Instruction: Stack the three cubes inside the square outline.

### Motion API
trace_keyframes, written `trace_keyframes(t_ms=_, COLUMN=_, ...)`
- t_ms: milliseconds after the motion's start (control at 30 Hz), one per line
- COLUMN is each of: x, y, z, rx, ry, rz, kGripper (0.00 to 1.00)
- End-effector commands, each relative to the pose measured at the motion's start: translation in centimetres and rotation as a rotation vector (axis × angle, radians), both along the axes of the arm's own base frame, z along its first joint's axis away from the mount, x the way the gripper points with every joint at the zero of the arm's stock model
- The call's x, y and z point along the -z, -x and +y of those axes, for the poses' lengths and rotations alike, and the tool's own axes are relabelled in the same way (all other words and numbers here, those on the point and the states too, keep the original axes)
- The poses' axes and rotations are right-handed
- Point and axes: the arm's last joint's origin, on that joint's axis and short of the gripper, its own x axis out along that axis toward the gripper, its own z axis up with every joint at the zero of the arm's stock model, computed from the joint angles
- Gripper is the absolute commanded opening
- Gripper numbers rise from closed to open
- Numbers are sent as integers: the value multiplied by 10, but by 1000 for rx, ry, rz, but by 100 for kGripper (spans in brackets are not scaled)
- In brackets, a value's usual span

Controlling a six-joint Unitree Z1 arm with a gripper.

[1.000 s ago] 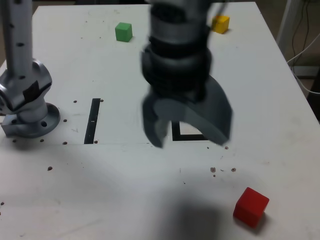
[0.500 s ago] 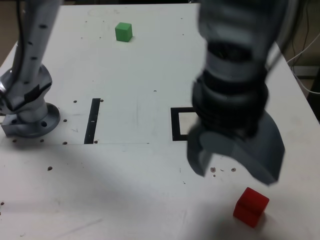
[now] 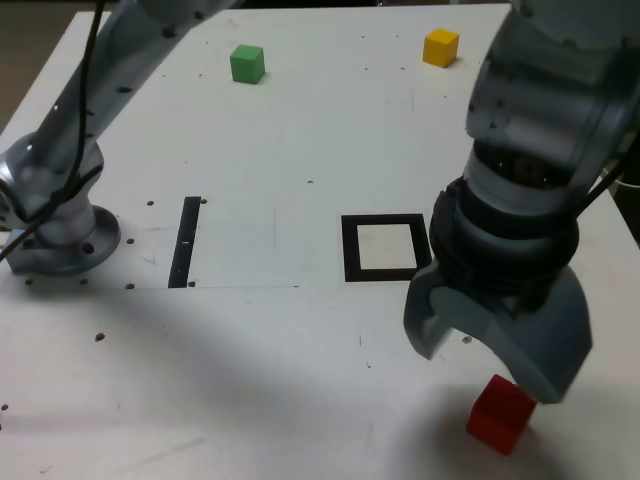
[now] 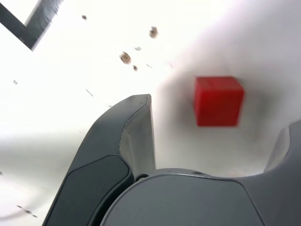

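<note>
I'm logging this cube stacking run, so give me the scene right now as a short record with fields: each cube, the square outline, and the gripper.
red cube: on the table near the front edge, at the exterior view's right, not held
green cube: far side of the table, alone
yellow cube: far side, to the exterior view's right of the green one
square outline: no cube inside
gripper: open, above the red cube, which shows between the jaws in the wrist view
cubes stacked: none

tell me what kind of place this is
Probably a robotics lab bench: a white table with a taped square outline, scattered coloured cubes such as the red cube, and a grey arm bolted on at its base.
</note>
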Motion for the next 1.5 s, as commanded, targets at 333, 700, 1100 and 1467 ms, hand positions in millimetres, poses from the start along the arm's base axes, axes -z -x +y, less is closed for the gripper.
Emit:
trace_keyframes(t_ms=333, x=22, y=-15, z=-2, rx=37, ry=-16, rz=25, kGripper=88)
trace_keyframes(t_ms=700, x=31, y=-24, z=-11, rx=33, ry=27, rz=30, kGripper=83)
trace_keyframes(t_ms=1100, x=47, y=-27, z=-23, rx=7, ry=96, rz=78, kGripper=64)
trace_keyframes(t_ms=1467, x=45, y=-28, z=-23, rx=-2, ry=97, rz=68, kGripper=40)
